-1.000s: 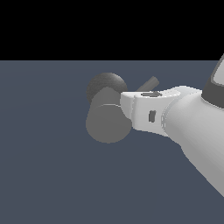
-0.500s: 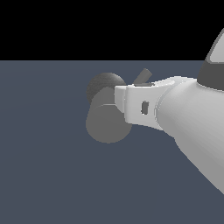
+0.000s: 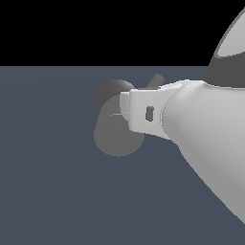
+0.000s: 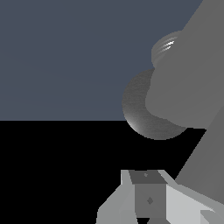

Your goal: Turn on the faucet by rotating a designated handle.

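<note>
Arm [image 3: 201, 129] has advanced leftward over the faucet [image 3: 115, 136], hiding its right side; gripper [image 4: 148, 199] state unreadable; handle [image 3: 157, 80] tip visible.

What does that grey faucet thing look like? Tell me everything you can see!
The faucet is matte grey metal: a thick stubby cylinder whose flat round face points toward the exterior camera, with a darker rounded dome above and behind it. It lies on its side against the blue-grey ground. A thin rod, the handle, pokes out past the arm. The white gripper covers the faucet's right side in the exterior view; whether it touches is unclear.
</note>
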`<control>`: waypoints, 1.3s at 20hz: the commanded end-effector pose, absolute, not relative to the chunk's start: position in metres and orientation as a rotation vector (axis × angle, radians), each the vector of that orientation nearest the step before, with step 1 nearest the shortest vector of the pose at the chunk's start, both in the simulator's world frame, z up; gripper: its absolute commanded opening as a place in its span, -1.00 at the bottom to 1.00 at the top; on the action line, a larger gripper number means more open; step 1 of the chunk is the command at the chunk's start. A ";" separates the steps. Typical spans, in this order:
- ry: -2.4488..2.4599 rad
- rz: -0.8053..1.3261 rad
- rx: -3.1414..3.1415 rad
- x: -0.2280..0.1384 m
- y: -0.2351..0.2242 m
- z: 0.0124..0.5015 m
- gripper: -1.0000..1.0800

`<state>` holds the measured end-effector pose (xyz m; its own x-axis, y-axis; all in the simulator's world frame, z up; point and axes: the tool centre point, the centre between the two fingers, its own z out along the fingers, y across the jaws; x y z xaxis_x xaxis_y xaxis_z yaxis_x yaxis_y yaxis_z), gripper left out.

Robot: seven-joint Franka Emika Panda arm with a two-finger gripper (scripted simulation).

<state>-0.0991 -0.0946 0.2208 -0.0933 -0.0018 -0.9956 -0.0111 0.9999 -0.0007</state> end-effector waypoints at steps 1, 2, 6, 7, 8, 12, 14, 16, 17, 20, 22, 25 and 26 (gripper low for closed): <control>1.609 0.031 -0.036 -0.092 -0.072 0.246 -1.00; 1.606 0.032 -0.037 -0.092 -0.069 0.249 -1.00; 1.593 0.034 -0.042 -0.092 -0.056 0.261 -1.00; 1.590 0.034 -0.043 -0.092 -0.052 0.264 -1.00; 1.587 0.034 -0.044 -0.092 -0.049 0.267 -1.00; 1.574 0.036 -0.049 -0.092 -0.036 0.278 -1.00; 1.571 0.037 -0.050 -0.092 -0.033 0.281 -1.00; 1.673 -0.001 0.004 -0.098 -0.065 0.235 -1.00; 1.668 0.000 0.001 -0.098 -0.060 0.238 -1.00; 1.654 0.006 -0.006 -0.097 -0.047 0.245 -1.00; 1.645 0.009 -0.011 -0.097 -0.038 0.249 -1.00; 1.631 0.014 -0.019 -0.096 -0.025 0.256 -1.00; 1.626 0.016 -0.021 -0.096 -0.020 0.258 -1.00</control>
<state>-0.1009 -0.0552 0.2356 -0.1055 -0.0144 -0.9943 0.0310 0.9994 -0.0177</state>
